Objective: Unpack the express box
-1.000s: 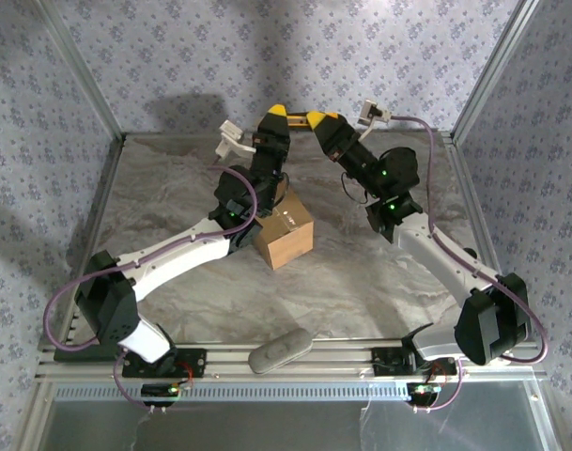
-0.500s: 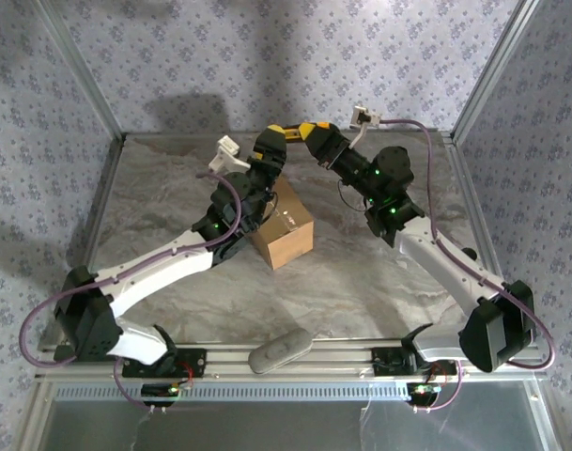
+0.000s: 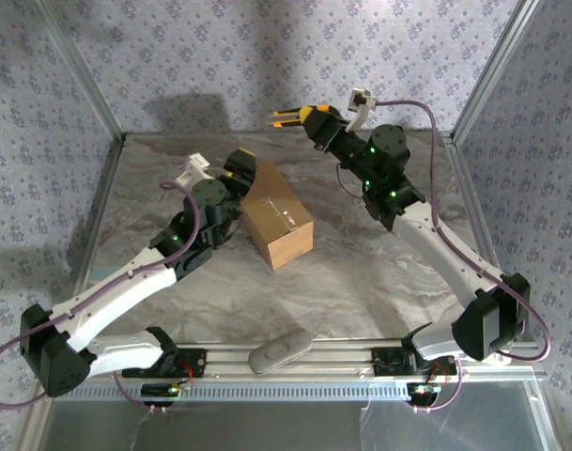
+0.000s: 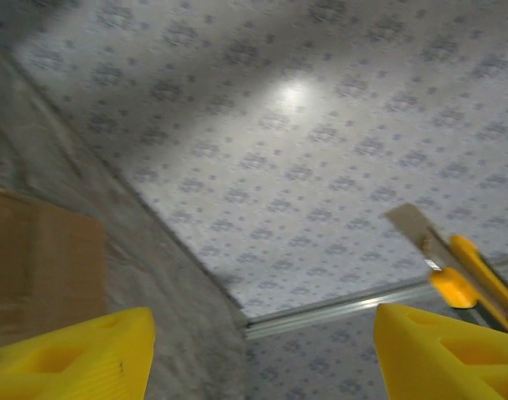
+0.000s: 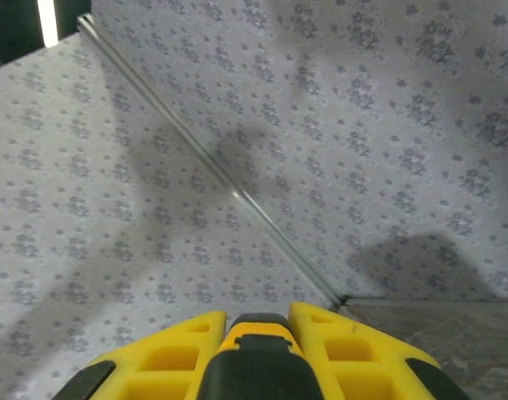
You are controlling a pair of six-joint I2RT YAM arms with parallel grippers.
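The express box [image 3: 278, 224], a plain brown carton with a tape seam, lies closed on the marbled table; one brown side of the box [image 4: 37, 267] is at the left of the left wrist view. My left gripper [image 3: 240, 162] hovers at the box's far left corner, its yellow fingers [image 4: 70, 358] wide apart and holding nothing. My right gripper [image 3: 316, 122] is raised behind the box and shut on a yellow-and-black utility knife [image 5: 258, 354]. The knife's blade [image 3: 282, 118] points left, and the knife [image 4: 458, 275] also appears ahead of the left fingers.
A grey oblong object [image 3: 280, 349] rests on the front rail between the arm bases. Patterned walls and metal corner posts [image 3: 79, 70] close in the table at the back and sides. Open tabletop [image 3: 361, 282] lies right of the box.
My left gripper has pulled away from the right one, dropping left to the box's far corner. The right gripper keeps the knife raised, with the blade now sticking out left.
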